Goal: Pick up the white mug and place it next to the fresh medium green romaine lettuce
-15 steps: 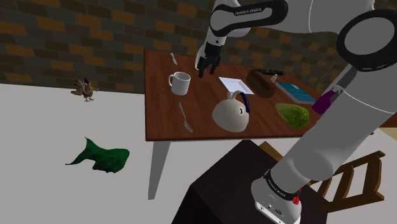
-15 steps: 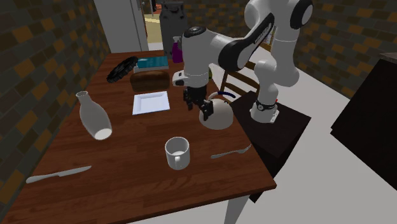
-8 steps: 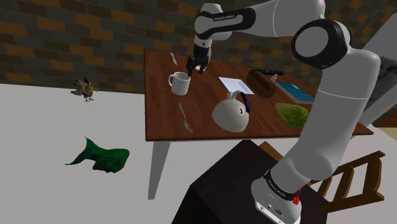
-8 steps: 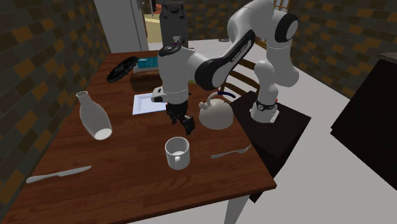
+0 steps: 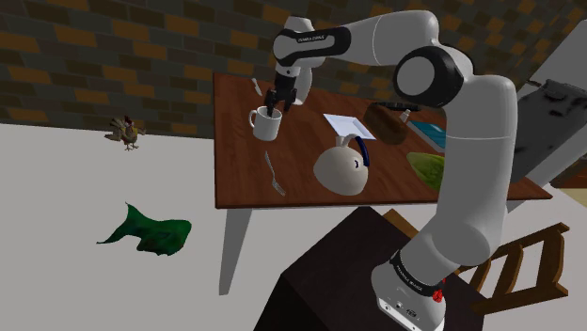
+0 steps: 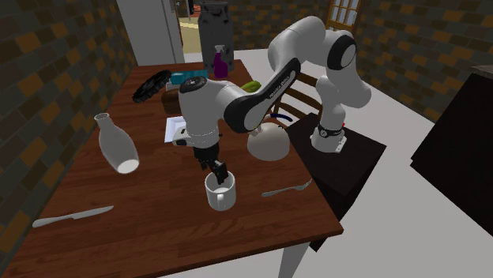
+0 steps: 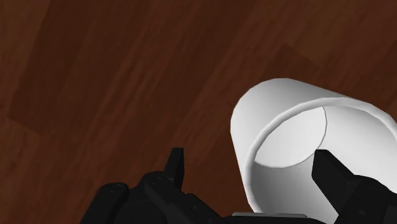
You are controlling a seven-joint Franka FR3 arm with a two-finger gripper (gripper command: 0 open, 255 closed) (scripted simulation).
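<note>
Your gripper (image 5: 274,109) hangs open at the white mug (image 5: 266,122), fingers (image 7: 175,164) straddling its wall; nothing gripped yet. Mug stands toward the shoulder view's left. Closing, lift and set-down by the lettuce (image 5: 425,167), well apart, are left. Dark wood table (image 5: 245,179), brick walls, pale floor.

In the shoulder view, the white mug (image 5: 265,123) is standing upright; the green lettuce (image 5: 428,170) is lying well apart at its four o'clock.
</note>
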